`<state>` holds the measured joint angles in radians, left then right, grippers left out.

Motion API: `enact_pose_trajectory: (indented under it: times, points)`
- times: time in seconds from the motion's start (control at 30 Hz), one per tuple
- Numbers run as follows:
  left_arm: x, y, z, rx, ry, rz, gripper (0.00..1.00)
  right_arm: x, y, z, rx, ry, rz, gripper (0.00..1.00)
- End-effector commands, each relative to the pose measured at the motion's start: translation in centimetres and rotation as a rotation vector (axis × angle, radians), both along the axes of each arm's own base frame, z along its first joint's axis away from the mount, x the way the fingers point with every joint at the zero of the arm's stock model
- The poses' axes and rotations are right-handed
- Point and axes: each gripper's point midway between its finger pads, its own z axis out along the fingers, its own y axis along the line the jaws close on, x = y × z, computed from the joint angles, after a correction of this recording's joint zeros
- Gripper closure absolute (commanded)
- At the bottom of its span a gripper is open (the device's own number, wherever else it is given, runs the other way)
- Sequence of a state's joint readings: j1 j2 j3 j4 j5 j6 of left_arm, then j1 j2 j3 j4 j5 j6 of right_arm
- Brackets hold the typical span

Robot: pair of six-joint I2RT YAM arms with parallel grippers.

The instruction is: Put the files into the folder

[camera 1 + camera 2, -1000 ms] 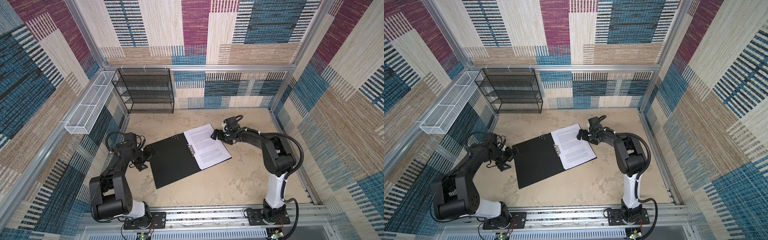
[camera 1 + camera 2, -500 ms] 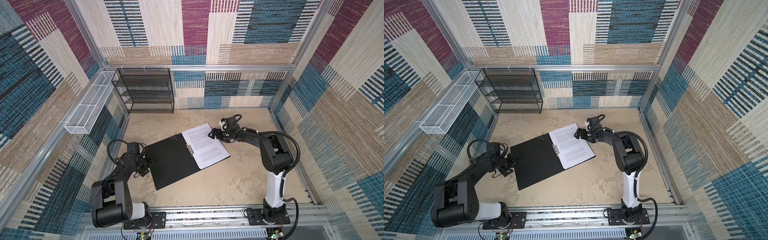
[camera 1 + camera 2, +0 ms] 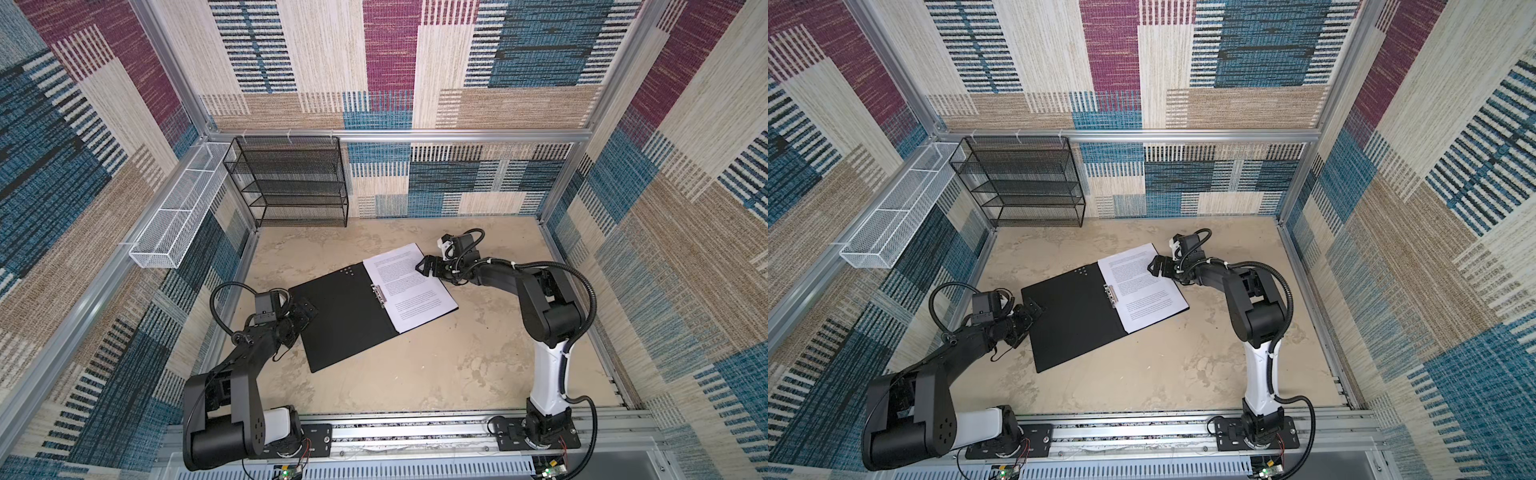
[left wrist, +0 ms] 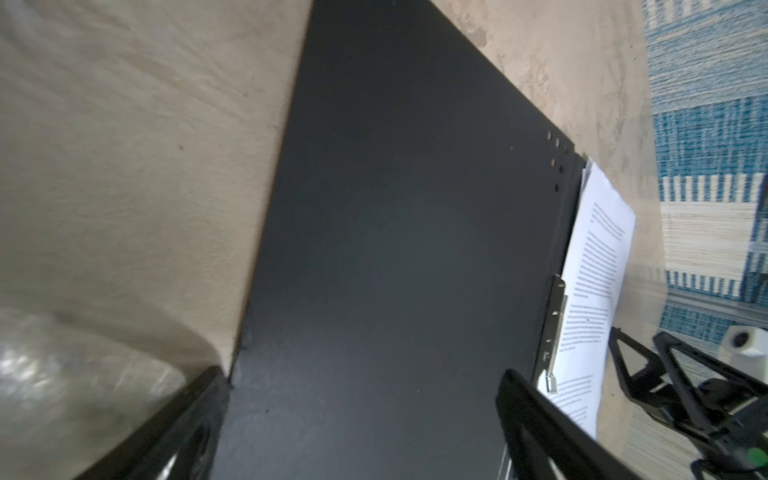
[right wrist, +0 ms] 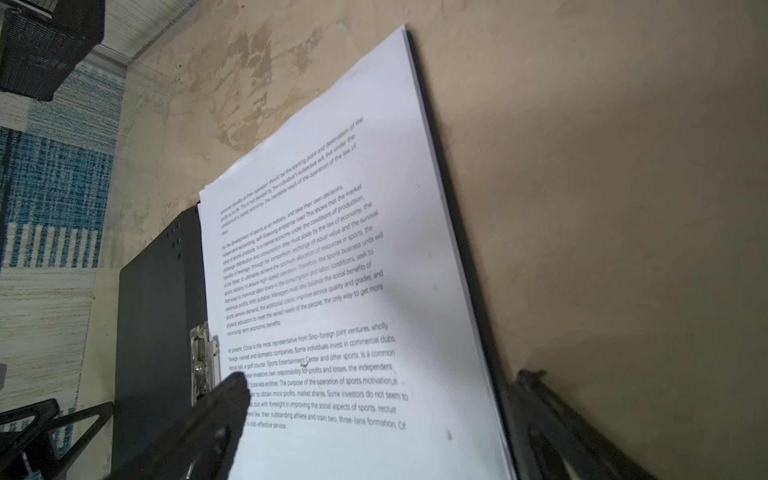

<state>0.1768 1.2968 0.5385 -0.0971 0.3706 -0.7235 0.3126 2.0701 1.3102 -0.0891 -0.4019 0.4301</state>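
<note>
We see patchwork woven walls [image 3: 390, 54] in blue, maroon and beige around a mottled beige tabletop [image 3: 436, 365]. A black mesh rack [image 3: 291, 183] stands at the back, beside a white wire basket [image 3: 178, 216].

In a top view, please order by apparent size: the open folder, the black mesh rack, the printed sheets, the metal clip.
1. folder
2. black mesh rack, nearly as large, but farther away
3. printed sheets
4. metal clip

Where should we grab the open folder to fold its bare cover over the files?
Probably grip the folder by the free long edge of its bare left cover, opposite the clip bar, coming in low from the left. It lies flat on the table, so only that thin edge can be pinched. The left end effector is open beside it.
</note>
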Motion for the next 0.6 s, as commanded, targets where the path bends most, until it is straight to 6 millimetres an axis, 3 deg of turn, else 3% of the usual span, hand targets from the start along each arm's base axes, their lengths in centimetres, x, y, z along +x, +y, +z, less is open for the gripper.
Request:
enact_pose_trajectory:
  times: [0.0,0.27,0.57]
  points:
    - [1.2,-2.7,3.2,-0.17,-0.103,-0.055,0.01,-4.8,-0.2,-4.0,-0.019,0.253,0.02,0.01]
    - [1.5,-3.1,9.6,-0.177,-0.234,-0.072,0.0,-5.0,0.1,-4.1,-0.011,0.257,0.028,0.01]
    - [1.7,-6.6,15.9,-0.268,-0.32,-0.22,0.01,-6.1,3.1,-3.4,-0.006,0.234,0.096,0.01]
